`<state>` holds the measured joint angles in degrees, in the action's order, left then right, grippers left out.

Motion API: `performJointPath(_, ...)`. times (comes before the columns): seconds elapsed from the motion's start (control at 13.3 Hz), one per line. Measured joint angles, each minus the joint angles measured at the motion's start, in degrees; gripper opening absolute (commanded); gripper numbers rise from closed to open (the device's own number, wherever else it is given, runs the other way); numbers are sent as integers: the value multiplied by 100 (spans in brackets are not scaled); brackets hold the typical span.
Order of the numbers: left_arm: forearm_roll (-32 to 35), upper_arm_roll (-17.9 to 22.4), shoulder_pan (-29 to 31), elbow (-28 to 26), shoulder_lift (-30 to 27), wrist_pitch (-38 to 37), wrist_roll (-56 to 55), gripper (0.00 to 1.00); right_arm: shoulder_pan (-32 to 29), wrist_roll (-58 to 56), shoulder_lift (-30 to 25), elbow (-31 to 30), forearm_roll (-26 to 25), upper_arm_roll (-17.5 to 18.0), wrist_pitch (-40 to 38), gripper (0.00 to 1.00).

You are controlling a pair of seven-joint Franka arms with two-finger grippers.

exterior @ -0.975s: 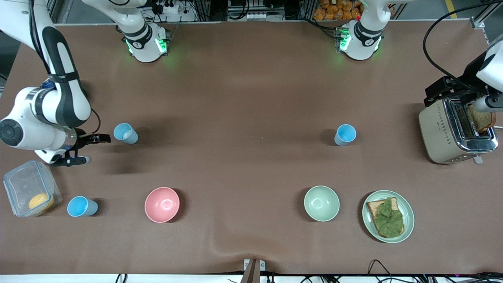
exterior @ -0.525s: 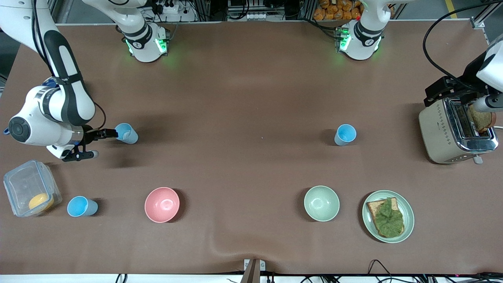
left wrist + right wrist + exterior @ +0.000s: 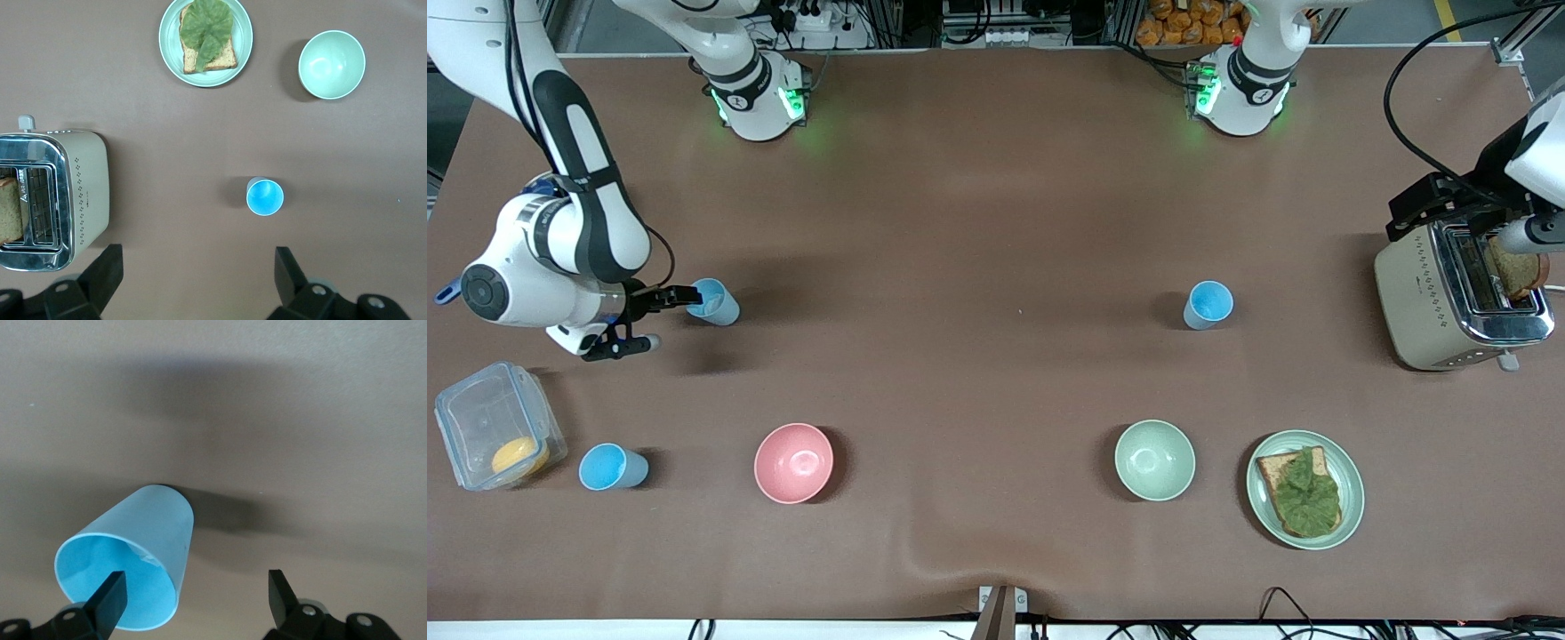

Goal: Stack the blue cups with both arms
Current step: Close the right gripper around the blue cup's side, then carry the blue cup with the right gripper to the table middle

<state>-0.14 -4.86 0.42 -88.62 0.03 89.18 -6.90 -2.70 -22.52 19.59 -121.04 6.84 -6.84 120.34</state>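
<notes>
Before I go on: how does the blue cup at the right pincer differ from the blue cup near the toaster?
The cup at the right pincer is a paler blue; the cup near the toaster is a brighter blue. The first has one finger of the open right pincer at its rim; the second stands alone, with the open left pincer high above the table beside it. Both are small, tapered, handleless and upright.

The right arm reaches down at its own end of the table, wrist pointing mostly down, and the right gripper (image 3: 654, 318) sits low with its fingers (image 3: 110, 597) spread apart. The left arm waits raised at its end, the left gripper (image 3: 197, 277) spread wide, pointing down.
</notes>
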Motion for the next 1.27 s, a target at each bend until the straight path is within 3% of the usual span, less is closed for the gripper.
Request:
performJointPath(0.15, 0, 0, 0, 0, 0, 0, 0, 100, 0, -218, 30, -44, 185, 3, -11, 43)
performJointPath(0.3, 0, 0, 0, 0, 0, 0, 0, 100, 0, -303, 63, -64, 248, 3, -40, 6)
performJointPath(0.38, 0, 0, 0, 0, 0, 0, 0, 100, 0, -321, 64, -68, 280, 3, -88, 0)
performJointPath(0.9, 0, 5, 5, 0, 0, 0, 0, 100, 183, -353, 61, 144, 429, 51, -345, 0)
performJointPath(1.12, 0, 30, 20, -2, 1, 2, -5, 100, 706, 363, 49, 767, 561, 75, -1050, 0)
performJointPath(1.27, 0, 55, 169, -11, 24, 144, -9, 100, 1316, 1244, 43, 1205, 903, 99, -1420, 0)
